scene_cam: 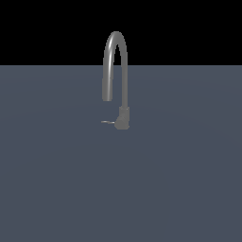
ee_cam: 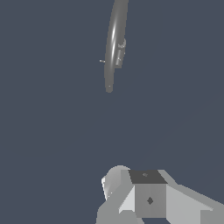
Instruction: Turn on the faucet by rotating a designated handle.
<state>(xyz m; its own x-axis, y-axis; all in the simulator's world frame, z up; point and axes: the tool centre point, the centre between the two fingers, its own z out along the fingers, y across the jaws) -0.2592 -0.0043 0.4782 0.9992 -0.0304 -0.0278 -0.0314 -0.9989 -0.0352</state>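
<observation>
Your pincer (ee_cam: 131,197) shows only as grey blocks in the wrist view, so you cannot tell whether it is open or closed. It sits well apart from the faucet (scene_cam: 115,71), which stands alone on the bench (scene_cam: 189,189). The handle (scene_cam: 108,122) juts from the base toward the exterior view's left (a very thin sliver). Approach loosely and you risk striking the arched spout, or sliding off so slim a lever without turning it.
</observation>
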